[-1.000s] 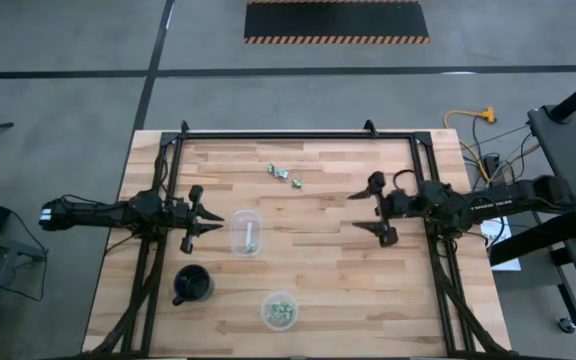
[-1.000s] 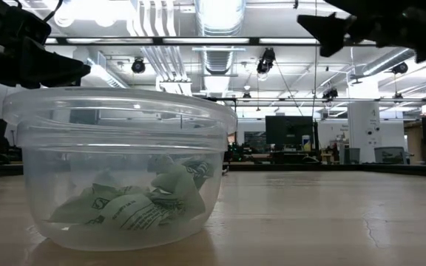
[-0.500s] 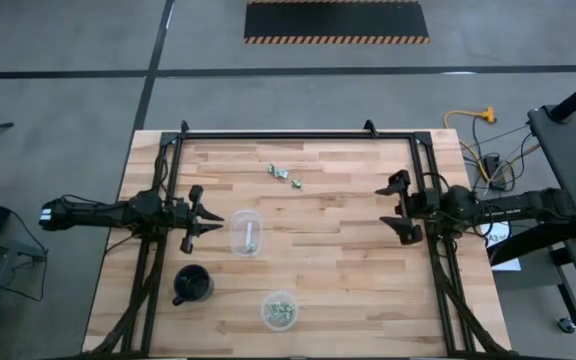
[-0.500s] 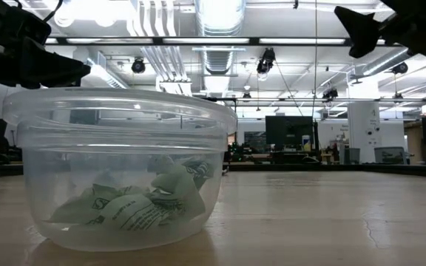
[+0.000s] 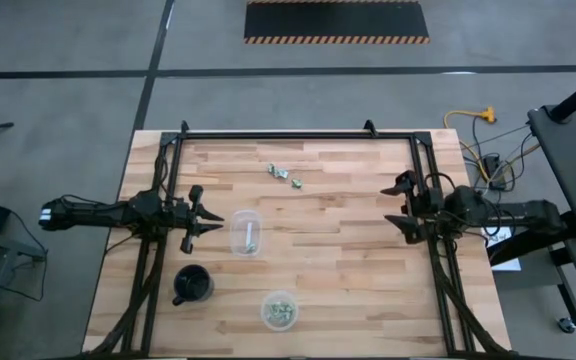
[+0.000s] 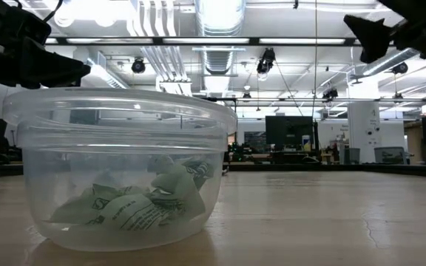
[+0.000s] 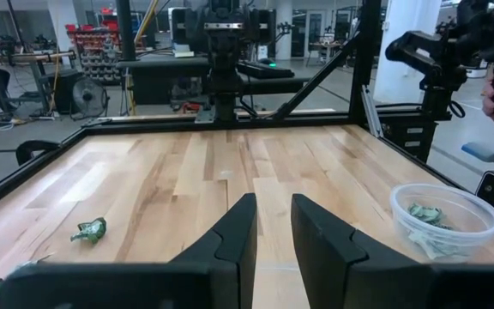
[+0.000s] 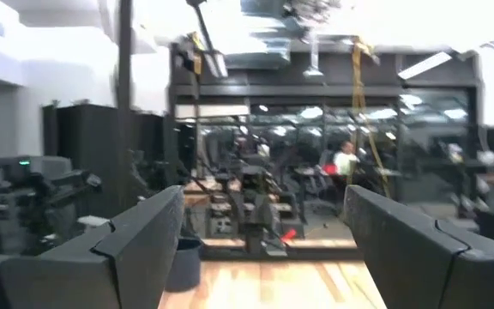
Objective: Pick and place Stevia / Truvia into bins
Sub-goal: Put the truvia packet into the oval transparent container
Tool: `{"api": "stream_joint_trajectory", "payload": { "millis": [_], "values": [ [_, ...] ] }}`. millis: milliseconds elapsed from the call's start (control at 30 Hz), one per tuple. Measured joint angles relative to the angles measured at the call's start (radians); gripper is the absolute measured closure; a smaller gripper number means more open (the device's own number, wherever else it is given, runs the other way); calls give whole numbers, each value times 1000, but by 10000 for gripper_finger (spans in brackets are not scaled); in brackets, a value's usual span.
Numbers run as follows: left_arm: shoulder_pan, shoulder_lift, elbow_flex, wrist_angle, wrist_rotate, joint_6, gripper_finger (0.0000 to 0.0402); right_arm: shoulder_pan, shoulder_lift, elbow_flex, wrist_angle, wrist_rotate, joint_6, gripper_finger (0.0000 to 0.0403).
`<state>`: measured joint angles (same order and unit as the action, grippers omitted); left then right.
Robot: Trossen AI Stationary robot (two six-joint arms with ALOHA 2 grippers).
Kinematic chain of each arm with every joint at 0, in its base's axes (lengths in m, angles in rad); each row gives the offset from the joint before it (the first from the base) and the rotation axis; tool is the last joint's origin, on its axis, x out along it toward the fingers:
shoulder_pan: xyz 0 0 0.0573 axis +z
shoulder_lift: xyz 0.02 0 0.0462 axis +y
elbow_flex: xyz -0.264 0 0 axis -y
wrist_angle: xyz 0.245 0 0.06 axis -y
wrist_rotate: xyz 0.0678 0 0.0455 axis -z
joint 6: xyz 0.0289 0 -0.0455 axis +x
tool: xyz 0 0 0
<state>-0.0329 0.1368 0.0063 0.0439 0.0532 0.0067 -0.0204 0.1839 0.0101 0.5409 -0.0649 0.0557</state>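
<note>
Two robot arms flank a wooden table (image 5: 338, 270), its broad centre lying bare between them. The left gripper (image 5: 211, 219) hangs just beside the squarish clear bin (image 5: 246, 231), its fingers (image 7: 230, 243) narrowed to a slim gap with nothing between them. The right gripper (image 5: 400, 209) sits at the table's right edge, fingers (image 8: 135, 245) spread wide and empty. Three loose Stevia packets (image 5: 283, 174) lie near the far edge. More packets fill the round bin (image 5: 279, 310) near the front edge, beside a black mug (image 5: 192, 285).
</note>
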Motion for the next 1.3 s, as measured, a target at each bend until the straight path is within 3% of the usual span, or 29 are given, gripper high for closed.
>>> {"api": "stream_joint_trajectory", "payload": {
  "millis": [300,433,533,1300],
  "values": [
    [0,0,0,0,0,0,344,0,-182,0,-324,99,-14,81],
    [0,0,0,-1,0,1,344,0,-180,2,-379,99,-28,81],
    [0,3,0,-20,-2,110,344,0,-177,4,-425,103,-60,84],
    [0,13,0,-2,-18,236,344,0,-174,5,-538,120,-148,79]
  ]
}}
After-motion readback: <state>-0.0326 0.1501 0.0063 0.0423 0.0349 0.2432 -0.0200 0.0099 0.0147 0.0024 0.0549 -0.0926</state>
